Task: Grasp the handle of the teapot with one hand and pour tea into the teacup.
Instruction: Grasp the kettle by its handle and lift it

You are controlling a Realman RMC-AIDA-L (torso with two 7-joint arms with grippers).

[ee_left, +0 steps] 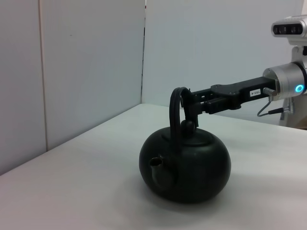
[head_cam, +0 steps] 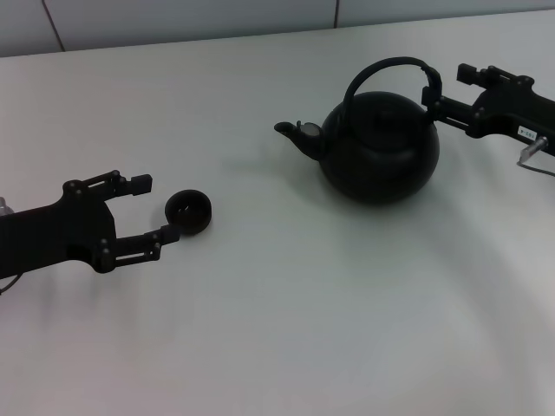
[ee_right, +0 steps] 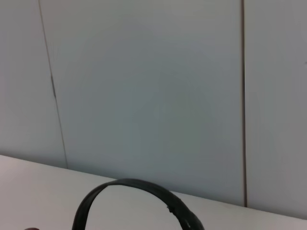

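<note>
The matte-black teapot stands on the white table at the right, spout pointing left; it also shows in the left wrist view. Its arched handle rises over the lid and shows in the left wrist view and the right wrist view. My right gripper is at the handle's right end with its jaws apart, one finger against the hoop; it also shows in the left wrist view. The small dark teacup sits at the left. My left gripper is open, its tips higher than the cup. No tea is visible.
The white table meets a pale panelled wall along its far edge. A silver wrist and cable of the right arm sit at the far right edge.
</note>
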